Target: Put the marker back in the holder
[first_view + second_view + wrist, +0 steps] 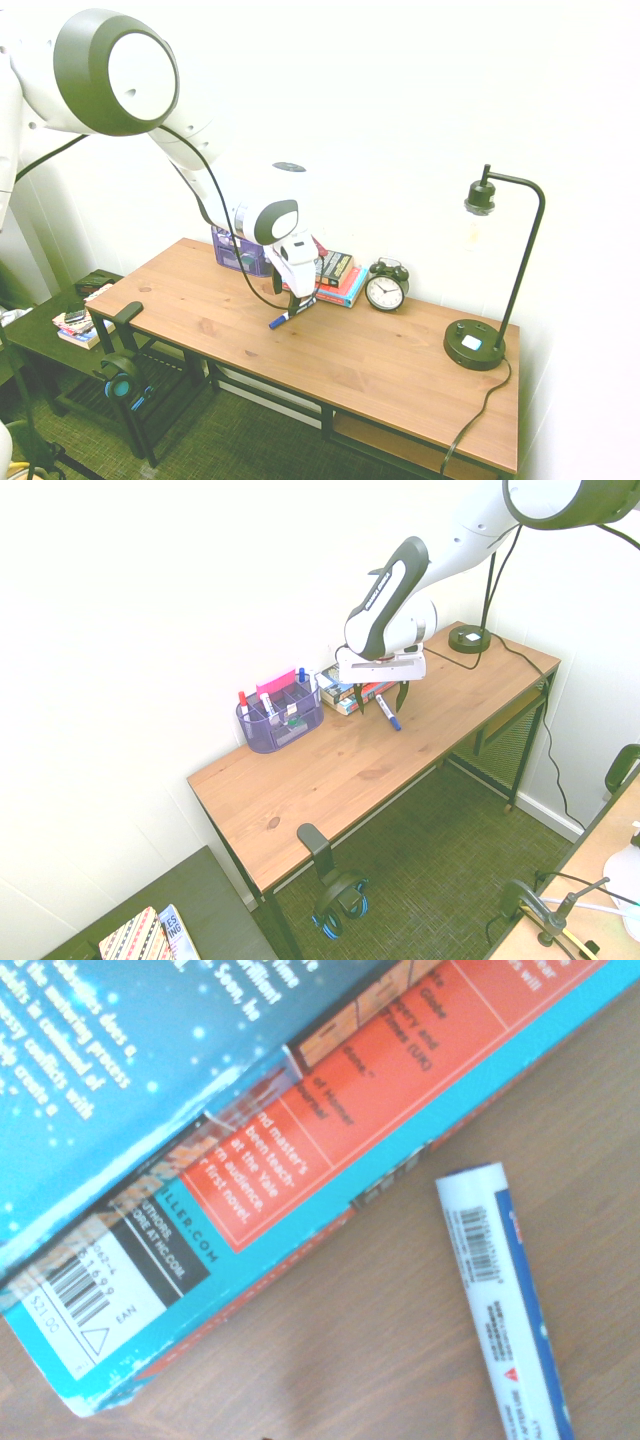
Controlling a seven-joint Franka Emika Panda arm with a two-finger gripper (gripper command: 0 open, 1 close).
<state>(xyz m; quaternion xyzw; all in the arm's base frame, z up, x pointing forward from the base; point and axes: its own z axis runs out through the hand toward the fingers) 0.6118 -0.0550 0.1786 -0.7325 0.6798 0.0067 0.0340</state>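
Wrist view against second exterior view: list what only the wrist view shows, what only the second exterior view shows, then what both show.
Only the wrist view: the barcode on a book's back cover and the small print on the marker's barrel.
Only the second exterior view: the purple mesh holder with pens in it, the marker's blue cap, the gripper with its fingers apart, the headphones and the lamp's base.
Both: the marker, the stacked books and the wooden desktop.
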